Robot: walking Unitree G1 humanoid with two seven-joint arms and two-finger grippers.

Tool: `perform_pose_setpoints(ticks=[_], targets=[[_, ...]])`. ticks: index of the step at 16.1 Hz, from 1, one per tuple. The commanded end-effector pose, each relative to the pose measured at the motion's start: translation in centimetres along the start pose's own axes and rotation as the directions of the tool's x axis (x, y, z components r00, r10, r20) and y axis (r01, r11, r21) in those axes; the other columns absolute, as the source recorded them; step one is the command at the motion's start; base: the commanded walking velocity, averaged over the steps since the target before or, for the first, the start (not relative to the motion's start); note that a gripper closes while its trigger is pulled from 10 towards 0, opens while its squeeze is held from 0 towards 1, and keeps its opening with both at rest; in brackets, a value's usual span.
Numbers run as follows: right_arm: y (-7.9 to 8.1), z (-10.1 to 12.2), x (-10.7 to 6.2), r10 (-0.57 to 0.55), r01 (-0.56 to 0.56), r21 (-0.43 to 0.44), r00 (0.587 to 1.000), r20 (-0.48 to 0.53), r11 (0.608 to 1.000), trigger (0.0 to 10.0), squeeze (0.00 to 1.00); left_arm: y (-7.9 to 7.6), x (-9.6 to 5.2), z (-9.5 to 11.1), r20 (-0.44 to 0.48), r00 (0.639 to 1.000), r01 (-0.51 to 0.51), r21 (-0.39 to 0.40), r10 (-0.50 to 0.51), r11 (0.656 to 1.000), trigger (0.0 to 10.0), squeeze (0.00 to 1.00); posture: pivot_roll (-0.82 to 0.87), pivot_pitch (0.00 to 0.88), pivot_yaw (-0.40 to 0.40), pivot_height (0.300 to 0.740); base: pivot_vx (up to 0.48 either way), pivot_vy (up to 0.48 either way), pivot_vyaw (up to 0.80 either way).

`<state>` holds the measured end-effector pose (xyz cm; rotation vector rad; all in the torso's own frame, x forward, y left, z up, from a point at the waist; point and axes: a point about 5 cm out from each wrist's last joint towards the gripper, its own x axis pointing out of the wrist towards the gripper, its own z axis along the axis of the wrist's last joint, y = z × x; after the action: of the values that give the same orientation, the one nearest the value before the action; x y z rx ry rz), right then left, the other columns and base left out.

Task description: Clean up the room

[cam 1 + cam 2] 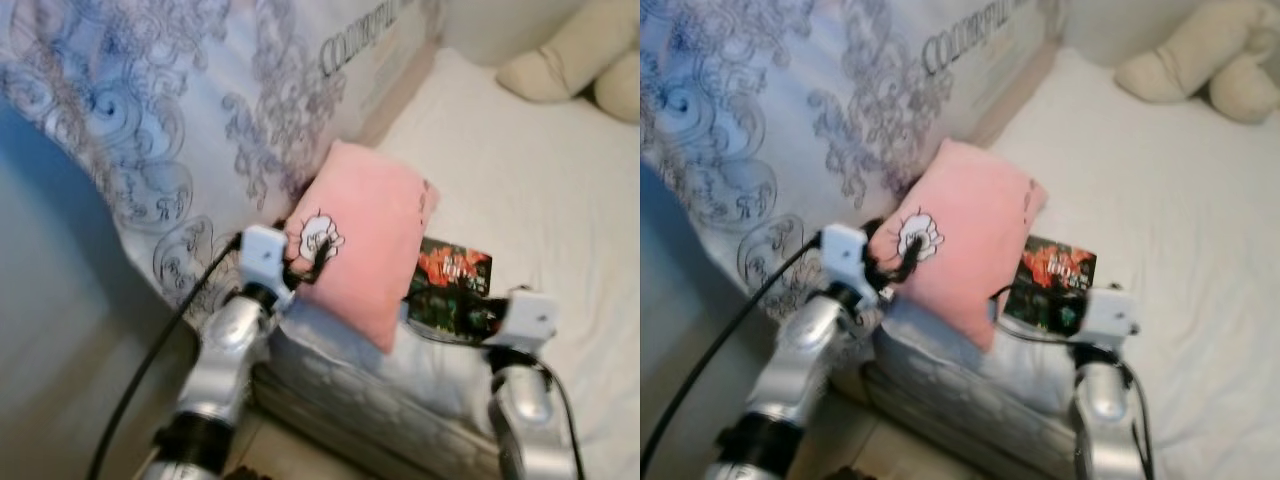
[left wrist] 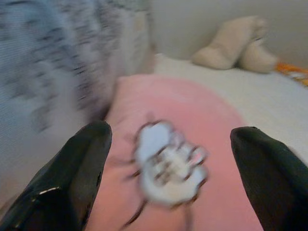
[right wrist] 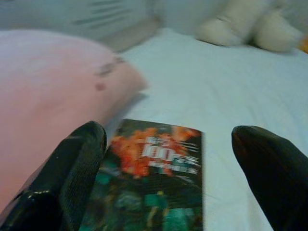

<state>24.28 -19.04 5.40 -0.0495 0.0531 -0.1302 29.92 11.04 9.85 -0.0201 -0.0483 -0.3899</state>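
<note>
The left gripper (image 2: 168,173), jaws spread, is at the pink pillow (image 1: 370,235); the right gripper (image 3: 168,178), jaws spread, is over the book (image 3: 154,178) on the bed (image 1: 520,170).

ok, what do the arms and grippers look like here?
Two silver metallic arms with white box-like wrist housings. A black cable trails along the left arm, a thinner one by the right arm. Each gripper has two long, rounded black fingers.

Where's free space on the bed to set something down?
Widest bare patch: white sheet between the pink pillow, the dark book and the cream plush toys at the far corner. Also bare right of the book. Crowded at the near edge, where left gripper and right gripper meet pillow and book.
</note>
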Motion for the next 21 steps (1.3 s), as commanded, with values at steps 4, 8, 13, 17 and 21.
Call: perform_pose_setpoints(ticks=[4, 8, 13, 17, 21], targets=[[-0.9, -1.4, -1.8, 0.006, -0.009, -0.052, 0.999, -0.048, 0.999, 10.0, 0.0, -0.3, -0.1, 0.3, 0.021, 1.0, 0.006, -0.016, -0.006, 1.0, 10.0, 0.0, 0.03, 0.0, -0.031, 0.74, 0.0, -0.449, -0.68], [-1.0, -1.9, -1.8, -0.016, 0.014, -0.025, 0.997, -0.073, 1.0, 10.0, 0.0, -0.2, 0.1, 0.4, 0.02, 0.999, 0.043, 0.001, -0.043, 0.999, 10.0, 0.0, 0.02, 0.0, -0.008, 0.74, 0.0, -0.45, -0.67], [-0.7, -2.1, -1.6, -0.021, 0.019, -0.024, 0.997, -0.078, 1.0, 10.0, 0.0, -0.7, 0.9, 0.3, -0.005, 0.996, 0.09, 0.03, -0.089, 0.996, 10.0, 0.0, 0.01, 0.0, 0.009, 0.74, 0.0, -0.45, -0.68], [-0.5, -2.2, -1.7, -0.012, 0.011, -0.018, 0.997, -0.078, 1.0, 10.0, 0.0, -0.3, 2.1, -0.2, -0.068, 0.997, 0.024, 0.036, -0.021, 0.999, 10.0, 0.0, -0.01, 0.0, 0.014, 0.74, 0.0, -0.083, -0.68], [-0.3, -1.8, -1.3, -0.039, 0.039, 0.004, 0.998, -0.046, 0.999, 10.0, 0.0, -0.7, 1.8, -1.6, -0.128, 0.992, 0.004, -0.019, -0.007, 1.0, 10.0, 0.0, -0.01, 0.0, 0.026, 0.74, 0.357, -0.307, -0.52]])
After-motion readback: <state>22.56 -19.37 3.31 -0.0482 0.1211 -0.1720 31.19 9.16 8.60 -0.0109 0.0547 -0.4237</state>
